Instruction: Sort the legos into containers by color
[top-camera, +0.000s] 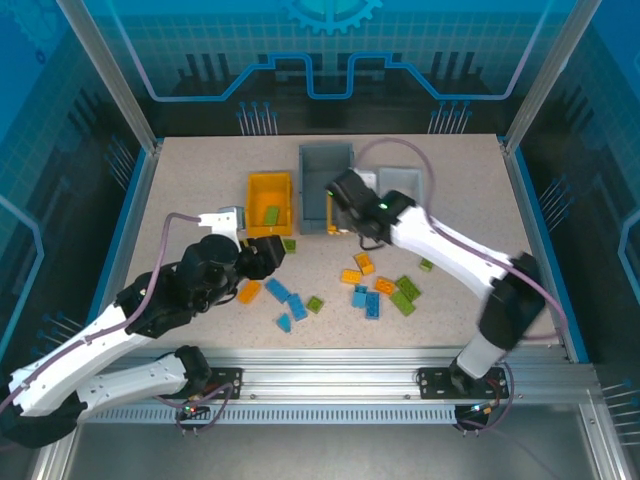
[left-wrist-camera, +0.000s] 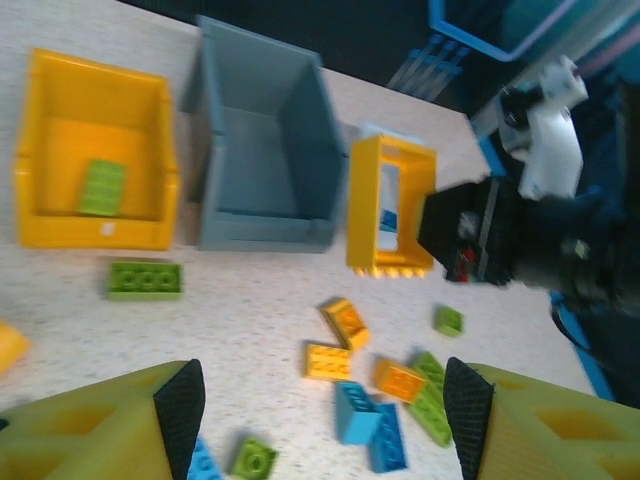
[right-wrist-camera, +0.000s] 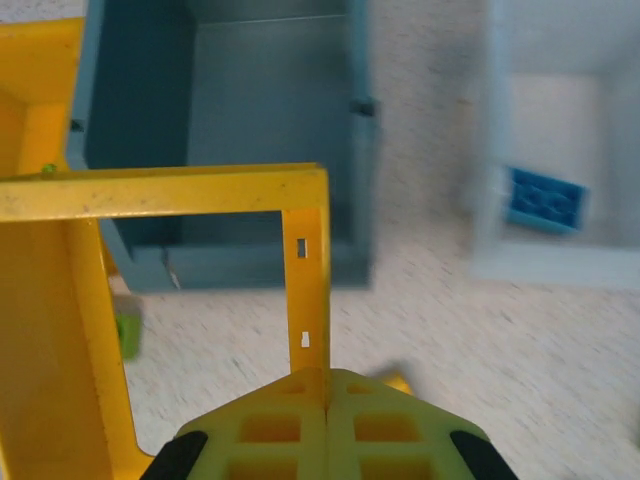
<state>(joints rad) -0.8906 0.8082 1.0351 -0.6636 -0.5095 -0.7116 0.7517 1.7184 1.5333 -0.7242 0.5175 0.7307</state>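
Green brick (left-wrist-camera: 102, 187) in yellow bin (left-wrist-camera: 90, 232), grey bin (left-wrist-camera: 265, 232) beside, orange frame (left-wrist-camera: 362, 205) held upright, loose bricks (left-wrist-camera: 328, 361) nearby

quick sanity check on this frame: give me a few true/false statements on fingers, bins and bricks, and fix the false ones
1. The right fingers are shut on the orange frame. True.
2. A blue brick lies in the grey bin. False: the grey bin looks empty; the blue brick lies in the white bin.
3. A green brick lies in the yellow bin. True.
4. The left fingers hold a green brick. False: the left fingers stand apart with nothing gripped between them.
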